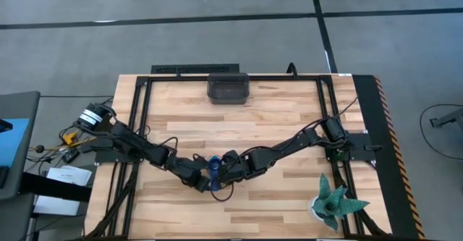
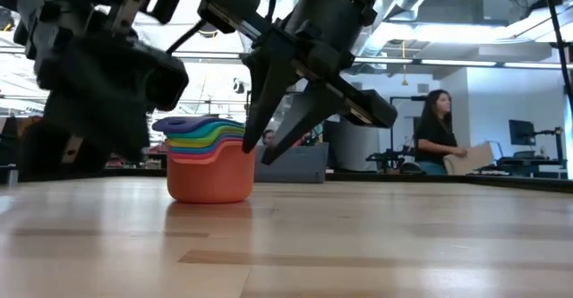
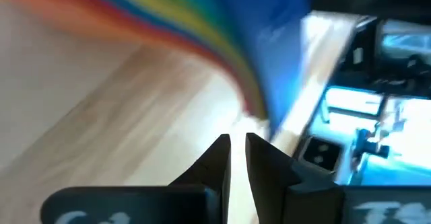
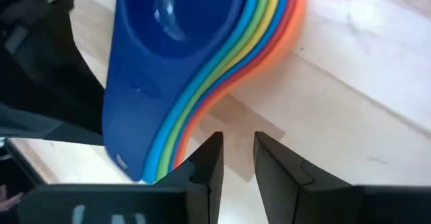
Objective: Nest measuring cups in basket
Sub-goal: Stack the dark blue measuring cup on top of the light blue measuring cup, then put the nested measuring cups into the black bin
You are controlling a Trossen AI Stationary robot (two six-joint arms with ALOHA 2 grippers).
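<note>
While both arms meet over the middle of the table, the scene reads like this:

Measuring cups: the cups [image 2: 208, 159] stand nested in one stack on the wooden table [image 1: 289, 118], orange at the bottom, then red, blue, yellow, green, light blue, and a royal blue cup on top [image 4: 182, 49]. The handles fan out together to one side.

Place of the stack: it sits toward the front middle of the table, between the two grippers [image 1: 215, 167], and not in the basket.

Basket: the dark grey basket [image 1: 228, 87] stands at the far edge of the table, in the middle, well apart from the stack. Whether anything lies inside I cannot tell.

Left gripper: the left gripper [image 3: 238, 150] is low beside the stack, near the handles. Its fingers are almost together, with only a thin slit between them, and nothing is between them.

Right gripper: the right gripper [image 4: 237, 153] is just beside the stack on the other side, tilted down toward the table. Its fingers stand a little apart, with bare wood showing in the gap; they hold nothing.

Plant: a teal spiky plant [image 1: 334, 203] stands near the front right corner.

Room: in the low view a person [image 2: 436, 130] stands far behind the table.
</note>
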